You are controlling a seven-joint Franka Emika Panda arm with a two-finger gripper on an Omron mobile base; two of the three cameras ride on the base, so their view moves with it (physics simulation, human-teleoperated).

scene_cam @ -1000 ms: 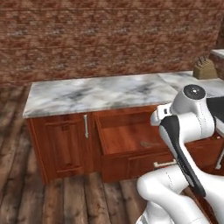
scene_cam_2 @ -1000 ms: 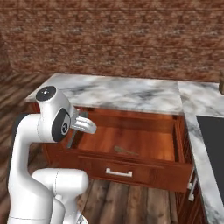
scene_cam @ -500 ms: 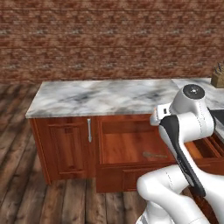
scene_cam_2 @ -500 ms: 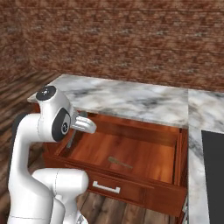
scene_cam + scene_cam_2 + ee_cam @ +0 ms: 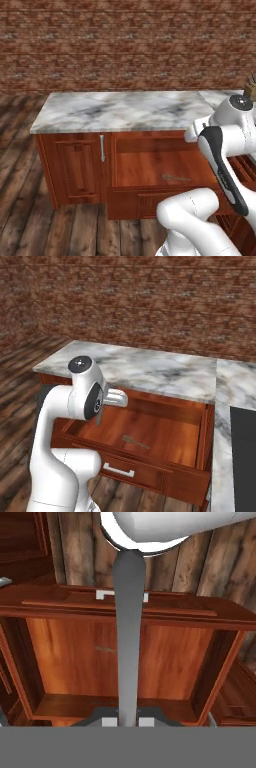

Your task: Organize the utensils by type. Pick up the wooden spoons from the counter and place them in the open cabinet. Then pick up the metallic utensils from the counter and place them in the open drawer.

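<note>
In the hand view my gripper (image 5: pixel 126 721) is shut on the thin handle of the dark grey metal knife (image 5: pixel 127 637), whose long flat blade reaches towards the top of the picture. Past the knife lies the open drawer (image 5: pixel 125 607), reddish-brown with plain wood inside. In the right base view the hand hangs over the drawer's (image 5: pixel 165 483) left part, the knife's (image 5: pixel 98 417) grey handle showing under it. A small thin brownish utensil (image 5: pixel 135 442) lies on the drawer floor (image 5: pixel 150 170); I cannot tell its kind. The marble counter (image 5: pixel 120 110) carries no spoons. The wooden spoons and the open cabinet are out of view.
A narrow closed door with a silver bar handle (image 5: pixel 102 148) stands left of the drawer. A knife block (image 5: pixel 250 88) sits at the counter's far right. A black cooktop (image 5: pixel 243 456) lies right of the drawer. Wooden floor lies in front, a brick wall behind.
Both base views have shifted, so the base has moved; the drawer now sits more squarely ahead. The arm has changed its pose with the gripper still shut on the knife.
</note>
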